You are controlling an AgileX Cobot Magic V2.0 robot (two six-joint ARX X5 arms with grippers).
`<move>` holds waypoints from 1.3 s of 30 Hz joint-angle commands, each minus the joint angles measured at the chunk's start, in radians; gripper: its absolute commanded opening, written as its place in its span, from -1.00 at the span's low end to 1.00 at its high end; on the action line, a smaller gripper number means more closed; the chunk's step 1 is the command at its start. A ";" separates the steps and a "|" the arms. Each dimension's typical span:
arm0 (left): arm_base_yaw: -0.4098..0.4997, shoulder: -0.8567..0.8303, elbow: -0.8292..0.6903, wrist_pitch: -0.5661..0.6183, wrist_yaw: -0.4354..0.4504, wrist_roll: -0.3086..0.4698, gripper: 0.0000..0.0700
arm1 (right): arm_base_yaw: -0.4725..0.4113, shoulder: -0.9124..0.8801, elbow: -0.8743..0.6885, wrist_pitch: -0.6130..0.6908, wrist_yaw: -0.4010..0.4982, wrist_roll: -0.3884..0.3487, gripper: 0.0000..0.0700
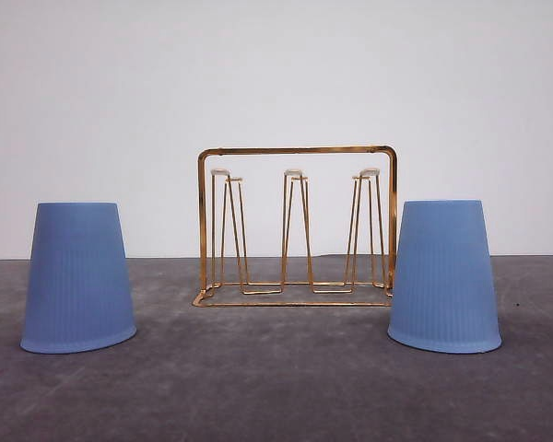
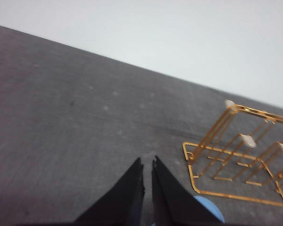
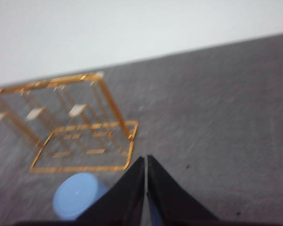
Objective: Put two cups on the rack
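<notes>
Two light blue ribbed cups stand upside down on the grey table, one at the left [image 1: 78, 276] and one at the right [image 1: 444, 274]. Between them, a little farther back, stands the gold wire rack [image 1: 297, 226] with white-tipped prongs, all bare. My left gripper [image 2: 147, 162] is shut with nothing in it, above the table; the rack [image 2: 240, 160] lies ahead of it to one side and a cup's blue base [image 2: 208, 209] peeks out beside its fingers. My right gripper [image 3: 145, 159] is shut and holds nothing, with the rack [image 3: 75, 127] and a cup [image 3: 78, 194] nearby.
The grey table [image 1: 276, 387] runs back to a plain white wall [image 1: 276, 74]. There is open table in front of the rack and between the two cups.
</notes>
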 commanded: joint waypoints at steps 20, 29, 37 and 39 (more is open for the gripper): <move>-0.155 0.472 0.165 -0.119 0.099 0.166 0.05 | 0.133 0.489 0.216 -0.156 -0.040 -0.214 -0.13; -0.197 0.476 0.165 -0.109 0.099 0.159 0.36 | 0.154 0.491 0.216 -0.159 -0.046 -0.215 0.96; -0.279 0.529 0.165 -0.021 0.098 0.122 0.62 | 0.154 0.491 0.216 -0.158 -0.048 -0.215 0.96; -0.301 0.557 0.165 -0.005 0.084 0.123 0.65 | 0.155 0.491 0.216 -0.158 -0.049 -0.215 0.96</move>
